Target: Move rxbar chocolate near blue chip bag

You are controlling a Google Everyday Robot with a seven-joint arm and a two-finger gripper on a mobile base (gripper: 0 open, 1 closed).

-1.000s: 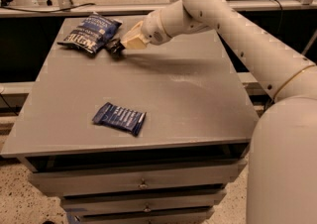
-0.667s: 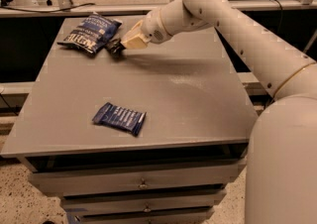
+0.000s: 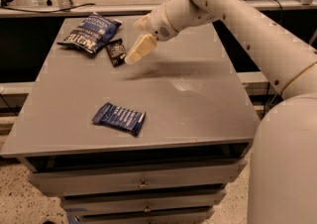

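Observation:
The rxbar chocolate (image 3: 116, 52), a small dark wrapper with pale print, lies flat on the grey table (image 3: 198, 114) at the back left. Its upper left end is right beside the lower right edge of the blue chip bag (image 3: 90, 33), a puffy navy bag with white lettering. My gripper (image 3: 132, 44) hovers just right of the bar and slightly above it. It is open and empty, with one pale finger (image 3: 140, 49) pointing down-left toward the bar.
A small flat blue bar wrapper (image 3: 119, 118) with white lettering lies near the table's front left. Drawers (image 3: 143, 184) sit under the tabletop. My arm (image 3: 237, 15) reaches in from the right over the table's back right part.
The gripper has let go of the rxbar chocolate and drawn back a little to the right. The bar now lies free beside the chip bag.

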